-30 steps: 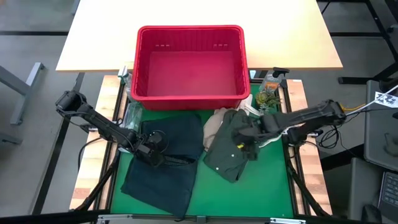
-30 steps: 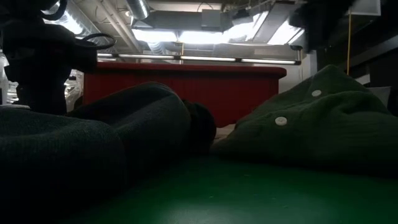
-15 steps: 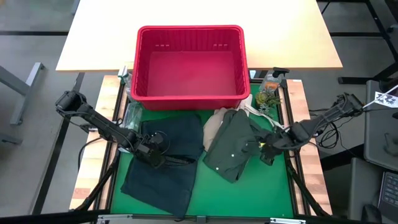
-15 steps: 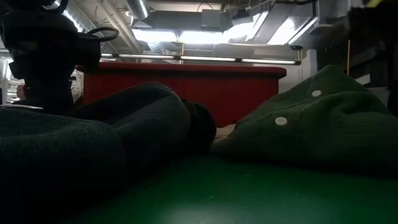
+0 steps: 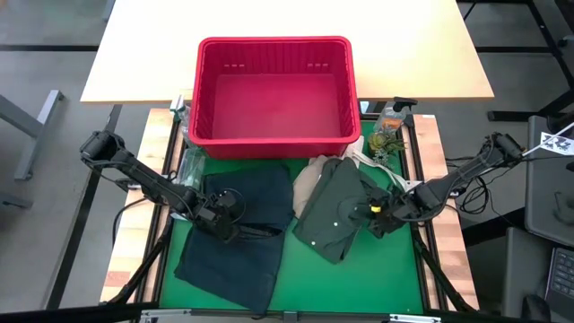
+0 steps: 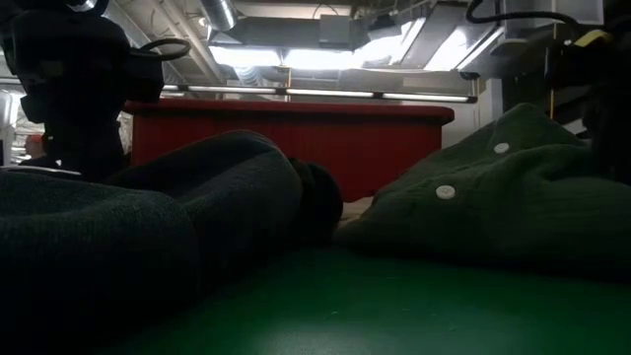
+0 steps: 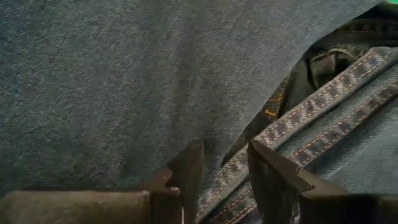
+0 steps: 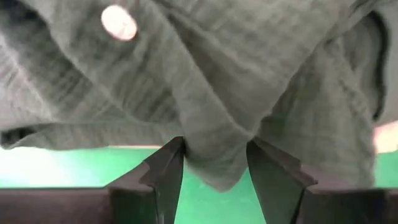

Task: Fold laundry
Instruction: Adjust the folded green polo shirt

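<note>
Olive shirt (image 8: 205,99) fold between right fingers (image 8: 168,168).

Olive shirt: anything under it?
A tan garment pokes out from under the olive shirt at its basket-side edge; green mat surrounds the rest. How far the tan piece extends underneath is hidden.

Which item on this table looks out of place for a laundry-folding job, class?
The clear bottle at the mat's far right corner, beside the red basket, is not laundry. The olive shirt also lies crumpled and askew, partly over a tan top.
</note>
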Controlling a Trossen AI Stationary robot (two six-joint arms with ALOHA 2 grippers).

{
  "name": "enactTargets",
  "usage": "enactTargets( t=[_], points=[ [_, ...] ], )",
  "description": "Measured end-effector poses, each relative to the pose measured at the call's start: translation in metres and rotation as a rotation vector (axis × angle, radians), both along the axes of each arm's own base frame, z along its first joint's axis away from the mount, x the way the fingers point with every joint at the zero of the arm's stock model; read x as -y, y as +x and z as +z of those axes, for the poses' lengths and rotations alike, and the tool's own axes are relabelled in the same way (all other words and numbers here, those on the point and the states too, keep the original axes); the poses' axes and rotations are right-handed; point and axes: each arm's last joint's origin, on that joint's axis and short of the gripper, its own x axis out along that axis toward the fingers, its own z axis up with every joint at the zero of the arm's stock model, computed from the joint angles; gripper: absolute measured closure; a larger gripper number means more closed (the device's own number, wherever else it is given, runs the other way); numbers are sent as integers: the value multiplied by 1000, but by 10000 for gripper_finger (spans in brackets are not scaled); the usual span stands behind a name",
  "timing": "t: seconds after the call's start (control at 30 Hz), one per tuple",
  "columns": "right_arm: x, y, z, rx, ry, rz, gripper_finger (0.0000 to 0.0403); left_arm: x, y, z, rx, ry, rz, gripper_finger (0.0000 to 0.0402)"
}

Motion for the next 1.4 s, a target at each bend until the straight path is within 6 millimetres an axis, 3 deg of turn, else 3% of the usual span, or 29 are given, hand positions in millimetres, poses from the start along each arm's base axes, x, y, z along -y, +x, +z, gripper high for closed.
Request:
enactTargets(
  t=[0.13,0.23,0.43,0.5,0.7,0.9,1.13,1.4],
  points=[
    [1,1,0,18,-45,-16,228,0,0,0,1,0,0,280],
    [1,1,0,22,-48,-19,251,0,0,0,1,0,0,280],
    [-1,7,5,76,-84,55,373,0,0,0,1,0,0,280],
    [-1,10,13,103,-136,93,392,0,0,0,2,0,0,280],
    [2,15,43,139,-449,238,366,0,0,0,5,-2,0,280],
    [7,16,51,64,-803,415,385,1,1,1,15,-7,1,280],
    [7,15,50,36,-815,462,387,1,3,2,31,-15,1,280],
    [11,8,46,-60,-844,499,341,1,3,2,32,-15,0,280]
  ],
)
